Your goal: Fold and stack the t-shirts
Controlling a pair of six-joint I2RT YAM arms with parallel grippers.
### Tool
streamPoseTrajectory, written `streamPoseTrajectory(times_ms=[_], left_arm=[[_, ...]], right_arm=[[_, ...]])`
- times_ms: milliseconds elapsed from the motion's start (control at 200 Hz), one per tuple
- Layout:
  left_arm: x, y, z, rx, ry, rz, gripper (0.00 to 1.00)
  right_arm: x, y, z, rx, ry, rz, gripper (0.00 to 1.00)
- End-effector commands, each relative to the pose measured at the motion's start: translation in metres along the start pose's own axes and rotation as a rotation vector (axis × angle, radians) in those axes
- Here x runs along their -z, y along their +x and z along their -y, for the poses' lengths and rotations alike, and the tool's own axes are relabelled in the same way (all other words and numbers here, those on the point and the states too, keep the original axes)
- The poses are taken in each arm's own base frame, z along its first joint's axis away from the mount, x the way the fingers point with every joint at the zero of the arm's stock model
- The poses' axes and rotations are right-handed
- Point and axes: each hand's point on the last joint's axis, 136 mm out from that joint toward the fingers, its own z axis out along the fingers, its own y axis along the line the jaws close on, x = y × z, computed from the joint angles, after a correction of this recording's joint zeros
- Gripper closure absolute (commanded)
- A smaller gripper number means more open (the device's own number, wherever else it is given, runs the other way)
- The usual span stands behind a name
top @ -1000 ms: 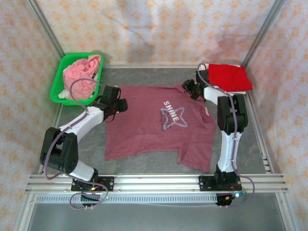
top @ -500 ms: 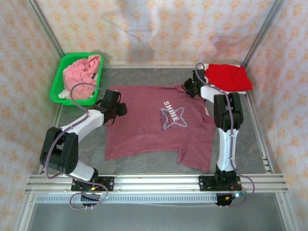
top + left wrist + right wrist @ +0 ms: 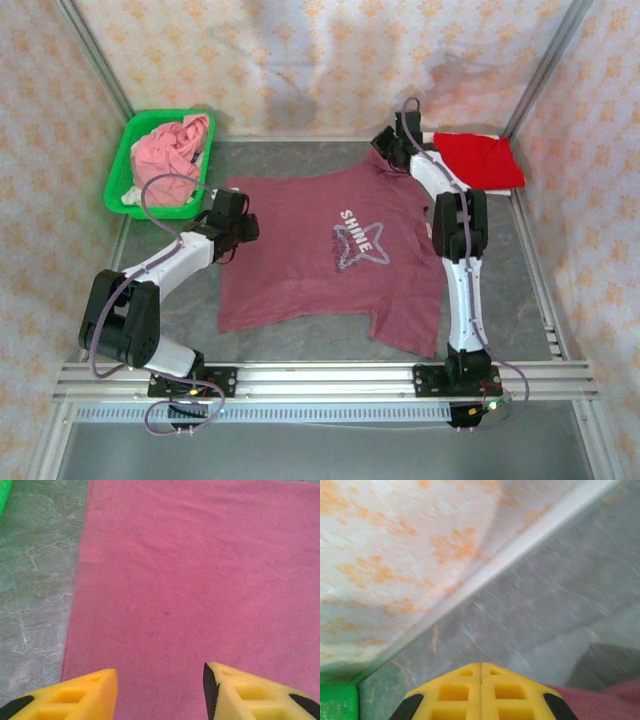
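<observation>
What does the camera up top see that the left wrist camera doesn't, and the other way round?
Top view: the red shirt, the pink shirt, the SHINE print and the right gripper pinching the maroon t-shirt at its far edge. Left wrist view: close up, the left gripper's yellow fingers apart above the cloth. Both: the maroon t-shirt and grey table.

A robot test cell in a lab: grey stone-look tabletop (image 3: 330,345) boxed in by aluminium frame posts (image 3: 98,65) and orange-flowered cloth walls (image 3: 320,60), with a slotted mounting rail (image 3: 330,380) at 6 o'clock.
</observation>
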Motion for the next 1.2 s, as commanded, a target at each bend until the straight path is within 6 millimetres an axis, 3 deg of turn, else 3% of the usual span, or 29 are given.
streamPoseTrajectory(times_ms=[0, 30, 110, 165, 190, 315, 375, 455, 535, 596, 641, 716, 836, 976, 1196], left_arm=[[0.005, -0.022, -0.004, -0.008, -0.037, 0.080, 0.52], [0.004, -0.023, -0.004, -0.011, -0.041, 0.083, 0.52], [0.003, -0.027, -0.005, -0.019, -0.058, 0.080, 0.52], [0.002, -0.027, -0.006, -0.022, -0.069, 0.077, 0.52], [0.002, -0.027, -0.007, -0.020, -0.071, 0.076, 0.52], [0.002, -0.025, -0.009, -0.002, -0.081, 0.064, 0.52], [0.001, -0.024, -0.011, 0.019, -0.085, 0.059, 0.51], [-0.005, -0.024, -0.014, 0.061, -0.077, 0.039, 0.53], [-0.016, -0.028, -0.015, 0.093, -0.063, 0.014, 0.57], [-0.025, -0.035, -0.009, 0.081, -0.057, -0.013, 0.64], [-0.032, -0.041, -0.003, 0.073, -0.051, -0.034, 0.74], [-0.043, -0.052, 0.002, 0.096, -0.055, -0.034, 0.92], [-0.062, -0.055, 0.005, 0.142, -0.059, -0.050, 1.00], [-0.097, -0.043, 0.011, 0.141, -0.077, -0.157, 1.00], [-0.132, -0.034, -0.005, 0.239, -0.083, -0.240, 1.00]], right_arm=[[-0.026, -0.002, -0.015, 0.063, -0.035, 0.018, 0.90], [-0.031, -0.008, -0.024, 0.066, -0.065, 0.032, 0.81], [-0.033, -0.022, -0.053, 0.072, -0.169, 0.068, 0.71], [-0.023, -0.030, -0.074, 0.080, -0.236, 0.087, 0.45], [-0.018, -0.033, -0.081, 0.088, -0.254, 0.091, 0.39], [0.015, -0.034, -0.093, 0.153, -0.212, 0.060, 0.38], [0.038, -0.026, -0.094, 0.191, -0.171, 0.011, 0.43], [0.066, -0.007, -0.077, 0.250, -0.058, -0.026, 0.57], [0.095, 0.015, -0.046, 0.325, 0.098, 0.003, 0.79], [0.111, 0.034, -0.018, 0.357, 0.193, 0.012, 0.92], [0.119, 0.048, 0.004, 0.358, 0.255, 0.002, 0.99], [0.126, 0.072, 0.037, 0.379, 0.345, -0.052, 1.00], [0.136, 0.089, 0.073, 0.409, 0.467, -0.067, 1.00], [0.134, 0.100, 0.096, 0.407, 0.537, -0.099, 1.00], [0.104, 0.124, 0.111, 0.375, 0.537, -0.204, 1.00]])
